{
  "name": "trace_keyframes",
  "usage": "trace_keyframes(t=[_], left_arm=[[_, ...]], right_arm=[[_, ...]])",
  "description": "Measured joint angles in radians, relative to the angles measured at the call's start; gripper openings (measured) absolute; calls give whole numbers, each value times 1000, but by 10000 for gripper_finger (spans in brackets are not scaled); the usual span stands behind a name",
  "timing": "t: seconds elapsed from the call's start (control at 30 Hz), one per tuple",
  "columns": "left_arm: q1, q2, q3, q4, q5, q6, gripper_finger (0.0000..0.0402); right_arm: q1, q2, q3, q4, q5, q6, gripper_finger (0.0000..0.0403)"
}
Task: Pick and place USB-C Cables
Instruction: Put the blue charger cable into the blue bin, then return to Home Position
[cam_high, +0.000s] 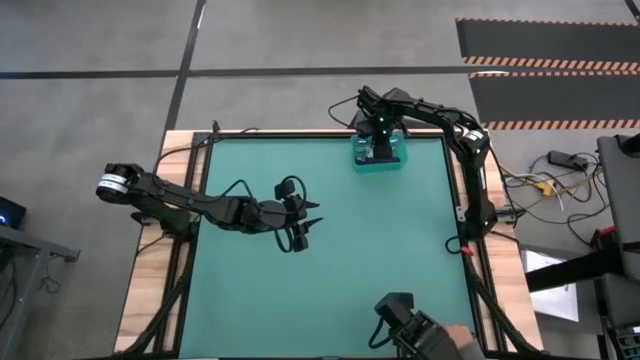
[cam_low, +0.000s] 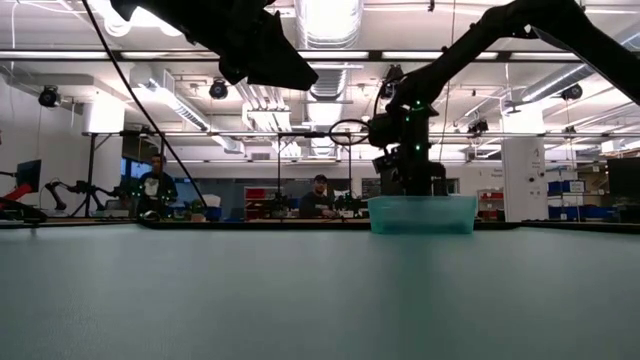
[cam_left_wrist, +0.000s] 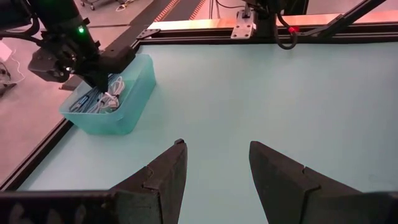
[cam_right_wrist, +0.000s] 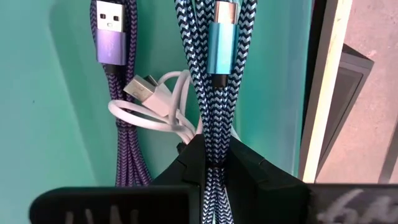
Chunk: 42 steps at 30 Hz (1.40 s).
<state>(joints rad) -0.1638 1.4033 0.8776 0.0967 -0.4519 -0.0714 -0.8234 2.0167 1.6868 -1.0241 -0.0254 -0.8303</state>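
Note:
A teal bin (cam_high: 378, 156) (cam_low: 422, 213) (cam_left_wrist: 112, 93) stands at the table's far edge. My right gripper (cam_high: 381, 138) (cam_right_wrist: 214, 158) reaches down into it and is shut on a blue-and-white braided cable bundle (cam_right_wrist: 214, 74). Beside that bundle in the bin lie a purple braided bundle (cam_right_wrist: 118, 93) and a white coiled cable (cam_right_wrist: 158, 106). A fourth cable does not show clearly. My left gripper (cam_high: 305, 218) (cam_left_wrist: 217, 165) hangs open above the middle of the green table, touching nothing. My right gripper pinches the blue braided bundle between its two fingers, on the strands (cam_right_wrist: 214, 171) behind the blue metal plug (cam_right_wrist: 221, 43). The fingers come from above, pointing down into the bin. The bundle runs straight out ahead of them. Whether it is clear of the bin's floor cannot be told.
The bin sits against the table's far rail (cam_high: 300, 133). The green mat (cam_high: 330, 290) stretches bare around my left gripper. A dark device (cam_high: 400, 318) sits at the near edge. People stand in the room beyond the table (cam_low: 318, 195).

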Motion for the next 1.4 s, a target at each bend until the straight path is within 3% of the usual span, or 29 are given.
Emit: trace_keyframes(t=[0.77,1.17,1.4], left_arm=[[0,0,-1,0,0,0,158],[0,0,-1,0,0,0,158],[0,0,-1,0,0,0,158]], right_arm=[[0,0,-16,23,0,5,31],[0,0,-17,26,1,50,94],[0,-31,-17,19,2,88,106]])
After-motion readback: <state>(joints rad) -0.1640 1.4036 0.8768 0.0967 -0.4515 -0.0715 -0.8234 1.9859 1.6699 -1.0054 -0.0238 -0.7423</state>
